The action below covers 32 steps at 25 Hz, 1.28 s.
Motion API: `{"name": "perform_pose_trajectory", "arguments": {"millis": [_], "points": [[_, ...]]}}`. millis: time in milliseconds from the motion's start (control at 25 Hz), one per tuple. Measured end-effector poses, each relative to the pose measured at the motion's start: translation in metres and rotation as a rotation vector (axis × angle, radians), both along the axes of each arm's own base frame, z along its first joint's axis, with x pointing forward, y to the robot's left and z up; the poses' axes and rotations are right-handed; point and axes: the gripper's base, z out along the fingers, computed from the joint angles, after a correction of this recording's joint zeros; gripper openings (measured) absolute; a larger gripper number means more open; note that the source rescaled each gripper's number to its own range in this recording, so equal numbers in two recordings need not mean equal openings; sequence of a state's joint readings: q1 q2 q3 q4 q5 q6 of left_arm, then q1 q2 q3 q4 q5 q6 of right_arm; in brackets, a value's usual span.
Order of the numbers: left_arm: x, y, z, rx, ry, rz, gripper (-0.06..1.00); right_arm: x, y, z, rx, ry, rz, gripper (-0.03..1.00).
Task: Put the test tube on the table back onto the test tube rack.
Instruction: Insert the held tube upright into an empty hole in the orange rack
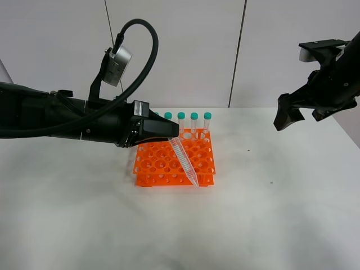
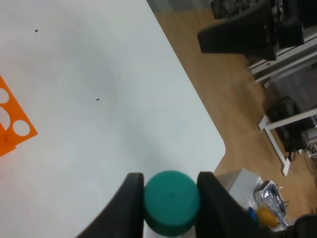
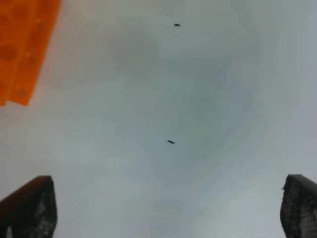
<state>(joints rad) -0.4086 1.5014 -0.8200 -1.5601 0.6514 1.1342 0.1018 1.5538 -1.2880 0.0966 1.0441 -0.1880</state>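
One tube was clenched in the left gripper, tilted tip-down over the rack. Right gripper hung released, empty, above the table.

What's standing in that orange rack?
Green-capped tubes stand along the far row of the test tube rack; four caps show clearly. The left gripper covers that row's left end, so any more there are hidden.

Left arm matte black; thick black cable looped above; silver-grey camera pod; left hand black-fingered.
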Motion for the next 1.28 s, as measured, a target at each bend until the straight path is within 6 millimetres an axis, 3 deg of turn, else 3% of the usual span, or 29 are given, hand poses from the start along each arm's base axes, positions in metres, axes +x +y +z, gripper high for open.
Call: {"name": "perform_pose_trajectory", "arguments": {"millis": [240, 640, 800, 1000, 1280], "points": [[0.0, 0.0, 0.0, 0.001, 0.0, -0.001, 0.0, -0.001, -0.006, -0.001, 0.001, 0.025, -0.041, 1.0], [0.0, 0.0, 0.0, 0.001, 0.0, -0.001, 0.0, -0.024, -0.01, -0.009, -0.026, 0.19, -0.076, 1.0], [0.0, 0.0, 0.0, 0.001, 0.0, -0.001, 0.0, -0.064, -0.013, -0.012, -0.021, 0.212, -0.105, 1.0], [0.0, 0.0, 0.0, 0.001, 0.0, -0.001, 0.0, -0.136, -0.019, -0.013, -0.012, 0.166, -0.115, 1.0], [0.0, 0.0, 0.0, 0.001, 0.0, -0.001, 0.0, -0.227, -0.028, -0.016, 0.045, -0.259, -0.124, 1.0]]}}
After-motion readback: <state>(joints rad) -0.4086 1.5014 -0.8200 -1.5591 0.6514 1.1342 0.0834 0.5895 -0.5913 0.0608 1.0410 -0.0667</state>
